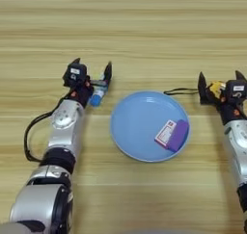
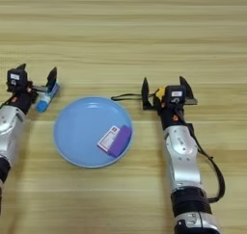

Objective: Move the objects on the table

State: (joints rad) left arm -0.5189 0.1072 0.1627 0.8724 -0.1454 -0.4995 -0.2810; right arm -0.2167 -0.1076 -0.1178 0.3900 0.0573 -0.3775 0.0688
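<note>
Looking at my left pincer (image 1: 91, 71), I see its fingers spread apart above the blue tube (image 1: 98, 96), which lies on the desk (image 1: 144, 26) just left of the light-blue plate (image 1: 130, 127). My right pincer (image 2: 164, 91) is also apart, with the yellow tape measure (image 2: 158, 93) on the desk beneath it (black cord trailing left). Purple block (image 1: 178, 135) and white-and-red card (image 1: 165, 133) lie touching inside the plate.
</note>
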